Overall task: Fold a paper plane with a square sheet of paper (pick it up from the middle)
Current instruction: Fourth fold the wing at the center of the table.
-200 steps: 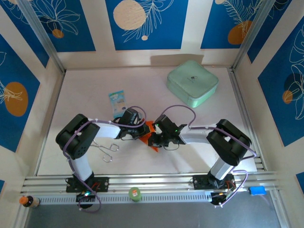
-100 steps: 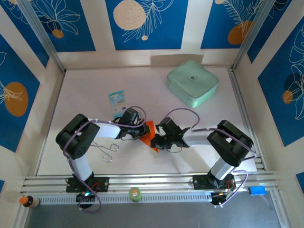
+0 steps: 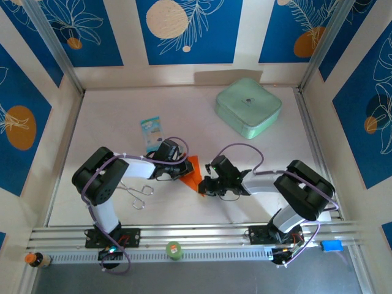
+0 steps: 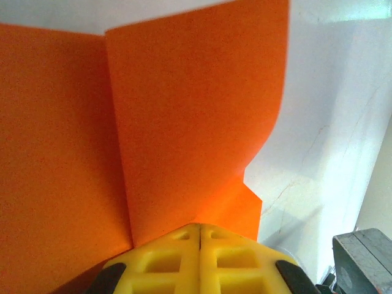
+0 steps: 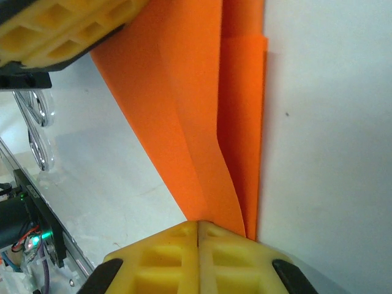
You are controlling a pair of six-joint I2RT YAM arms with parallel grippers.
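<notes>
The square sheet of paper [image 3: 192, 171], bright orange and folded into layered flaps, lies on the white table between my two arms. From the left wrist view the paper [image 4: 184, 122] shows a raised flap with a sharp crease. My left gripper [image 3: 182, 169] is shut, its yellow fingertips [image 4: 199, 228] meeting against the paper's left side. My right gripper [image 3: 206, 184] is shut too, its tips [image 5: 197, 225] down at the paper's near corner, where the folded layers [image 5: 236, 153] run in under the right finger. The left gripper's yellow fingers [image 5: 61, 27] lie over the paper's far end.
A mint-green box [image 3: 248, 108] sits at the back right. A small blue-and-white packet [image 3: 150, 130] lies behind the left arm. Metal wire loops [image 3: 140, 191] rest near the left arm's base. A green-capped item [image 3: 174, 250] sits on the front rail.
My right gripper has slid right and toward the near edge along the paper, uncovering more orange. The left gripper has stayed put on the paper.
</notes>
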